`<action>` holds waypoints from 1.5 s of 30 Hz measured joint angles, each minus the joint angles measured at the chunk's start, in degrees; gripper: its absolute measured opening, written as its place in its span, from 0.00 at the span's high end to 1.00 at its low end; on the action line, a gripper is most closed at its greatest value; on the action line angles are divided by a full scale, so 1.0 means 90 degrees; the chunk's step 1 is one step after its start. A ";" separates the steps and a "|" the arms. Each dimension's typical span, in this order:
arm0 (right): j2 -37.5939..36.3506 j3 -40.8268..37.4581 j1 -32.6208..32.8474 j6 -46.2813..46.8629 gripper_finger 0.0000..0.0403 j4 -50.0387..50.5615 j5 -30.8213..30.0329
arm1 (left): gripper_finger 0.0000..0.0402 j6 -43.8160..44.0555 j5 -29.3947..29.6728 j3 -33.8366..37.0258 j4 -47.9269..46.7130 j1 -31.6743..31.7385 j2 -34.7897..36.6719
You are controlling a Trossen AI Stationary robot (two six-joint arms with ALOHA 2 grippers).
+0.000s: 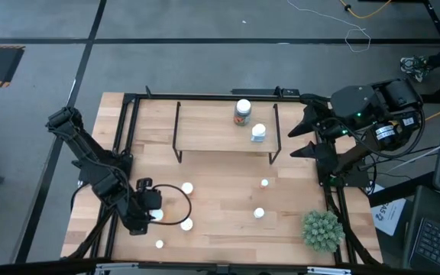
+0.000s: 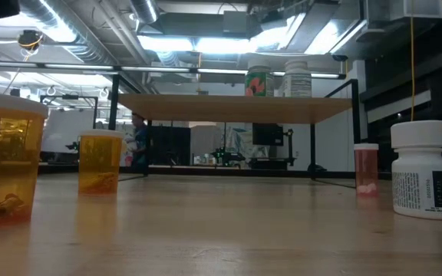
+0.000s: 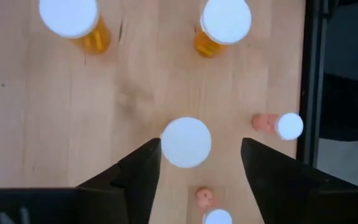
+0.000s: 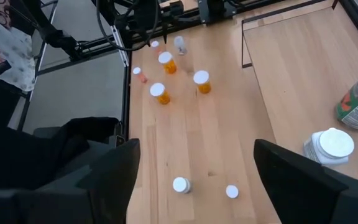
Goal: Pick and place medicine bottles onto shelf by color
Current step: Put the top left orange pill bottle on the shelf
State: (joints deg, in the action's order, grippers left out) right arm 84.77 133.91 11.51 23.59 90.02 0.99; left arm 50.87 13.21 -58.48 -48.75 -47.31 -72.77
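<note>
A light-wood table under workshop lights: we count two bottles on the shelf, a jar and a white bottle, both just ahead of our right gripper, which waits with fingers apart beside the shelf. Our left gripper hovers, fingers apart, straddling a white-capped bottle. Several more bottles stand beyond it, so most of the sorting looks undone.
</note>
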 joint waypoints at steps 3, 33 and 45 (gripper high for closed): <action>0.0002 0.0000 0.0000 0.0001 0.22 -0.0002 -0.0001 | 0.41 -0.0033 0.0207 0.0000 -0.0073 -0.0005 -0.0020; 0.0002 -0.0002 0.0000 -0.0007 0.22 0.0000 0.0010 | 0.37 -0.0221 -0.0223 0.0002 0.0105 0.0046 -0.1800; 0.0002 -0.0002 -0.0002 -0.0007 0.22 0.0000 0.0007 | 0.37 0.0139 -0.0061 0.0002 0.0060 0.0255 -0.1797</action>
State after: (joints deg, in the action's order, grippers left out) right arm 84.79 133.88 11.49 23.53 90.02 1.06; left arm 52.13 12.66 -58.46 -48.20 -45.02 -88.95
